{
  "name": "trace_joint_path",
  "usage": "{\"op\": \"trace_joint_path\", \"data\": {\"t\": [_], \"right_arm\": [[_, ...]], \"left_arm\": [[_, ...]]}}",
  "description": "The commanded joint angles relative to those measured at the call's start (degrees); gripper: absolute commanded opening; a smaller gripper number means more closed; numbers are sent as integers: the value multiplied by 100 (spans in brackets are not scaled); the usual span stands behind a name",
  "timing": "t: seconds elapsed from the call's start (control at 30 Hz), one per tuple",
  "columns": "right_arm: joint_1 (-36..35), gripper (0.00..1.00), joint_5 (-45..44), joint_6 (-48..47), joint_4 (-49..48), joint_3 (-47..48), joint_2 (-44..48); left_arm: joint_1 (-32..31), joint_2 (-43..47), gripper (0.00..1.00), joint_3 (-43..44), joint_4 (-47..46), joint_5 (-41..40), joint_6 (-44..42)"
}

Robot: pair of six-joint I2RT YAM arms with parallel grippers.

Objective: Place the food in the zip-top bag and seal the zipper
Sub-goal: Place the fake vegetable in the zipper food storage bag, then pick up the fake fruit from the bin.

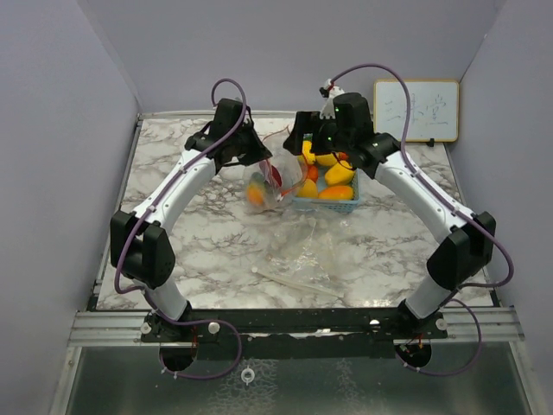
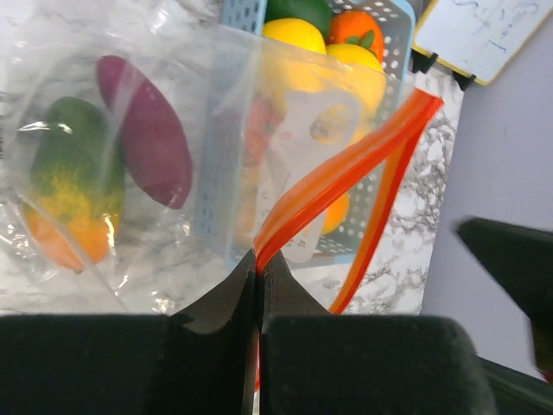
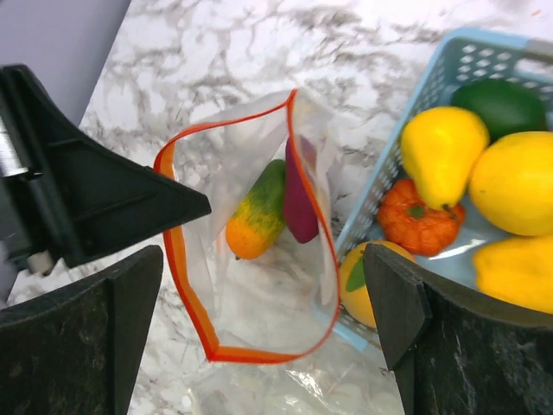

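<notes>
- Toy food is split between two places: a glossy green-to-orange mango-shaped piece and a dark purple oval piece lie inside the clear plastic zip-top bag. The other pieces are in the light blue perforated plastic basket just beside it.
- In the basket, the right wrist view shows a yellow pear, a small orange pumpkin, a dark green rounded fruit and a yellow lemon-like fruit.
- The bag rests on the white-and-grey marbled table, touching the basket's wall. Its orange zipper strip is unsealed and its mouth gapes open.
- The left gripper has its jaws pressed together, pinching the zipper strip at the bag's rim.
- The right gripper has its fingers spread wide, grasping nothing. It hangs above the bag's open mouth and the basket's near edge.
- A small framed whiteboard leans against the back wall on the right.
</notes>
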State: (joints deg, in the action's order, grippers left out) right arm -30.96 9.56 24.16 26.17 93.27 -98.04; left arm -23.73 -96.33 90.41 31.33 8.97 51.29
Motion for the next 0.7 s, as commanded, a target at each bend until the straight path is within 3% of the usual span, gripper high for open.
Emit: {"op": "trace_joint_path", "data": {"t": [0.0,0.17,0.67], "right_arm": [[100,100,-1593,-343,219,-62,588],[526,100,-2124,-399,855,512,-251],[705,100,-2789,-656,704,1703,-2483]], "left_arm": [[268,55,0,-102,109,69,144],[448,155,0,-42,161,0,106],[591,168,0,-286,-116,331,226]]}}
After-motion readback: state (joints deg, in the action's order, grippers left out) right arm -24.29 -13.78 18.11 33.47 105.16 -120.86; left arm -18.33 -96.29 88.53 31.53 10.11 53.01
